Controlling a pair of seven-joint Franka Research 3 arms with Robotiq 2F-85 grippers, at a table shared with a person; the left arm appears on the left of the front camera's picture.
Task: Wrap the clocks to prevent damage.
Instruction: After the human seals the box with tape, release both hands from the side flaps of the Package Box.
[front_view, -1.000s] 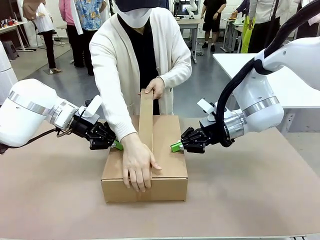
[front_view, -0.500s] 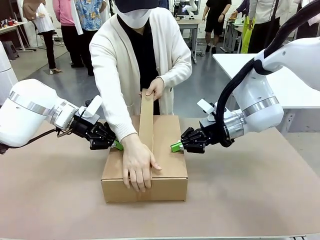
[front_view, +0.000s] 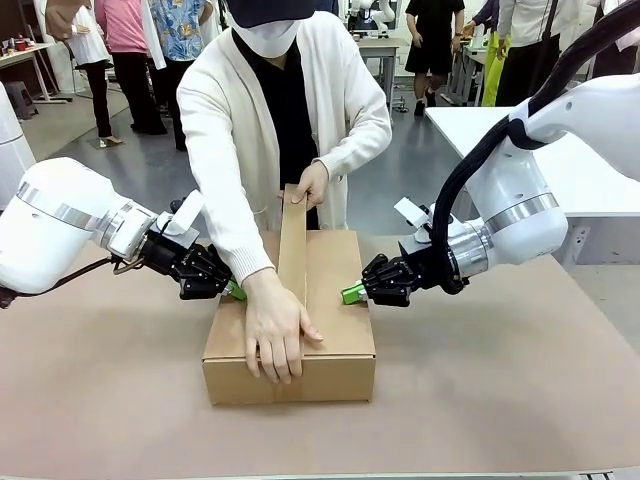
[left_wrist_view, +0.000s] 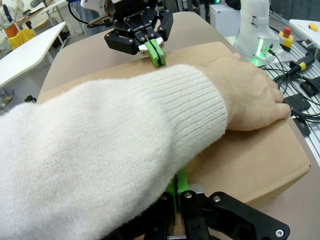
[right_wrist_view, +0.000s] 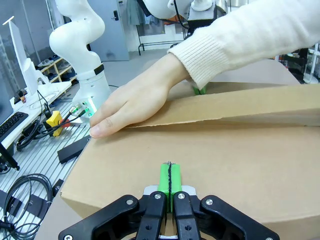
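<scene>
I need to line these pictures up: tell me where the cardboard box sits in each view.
Front view: cardboard box at centre, between both grippers.
Left wrist view: box across the middle, under the sleeve.
Right wrist view: box top spans the lower half.
Shared landmark: the person's hand pressing on the box.

A brown cardboard box (front_view: 330, 300) is sitting closed near the middle of the brown table (front_view: 500, 400), with a strip of brown tape (front_view: 292, 240) running from its top up over the far edge. A person in a cream cardigan (front_view: 225, 130) is standing at the far side, leaning over the box. Behind, more people are standing on a grey floor (front_view: 400, 180) among white tables (front_view: 560, 150). In the right wrist view, black cables (right_wrist_view: 20, 195) are lying on a grooved metal base beside a white robot pedestal (right_wrist_view: 87, 75)
</scene>
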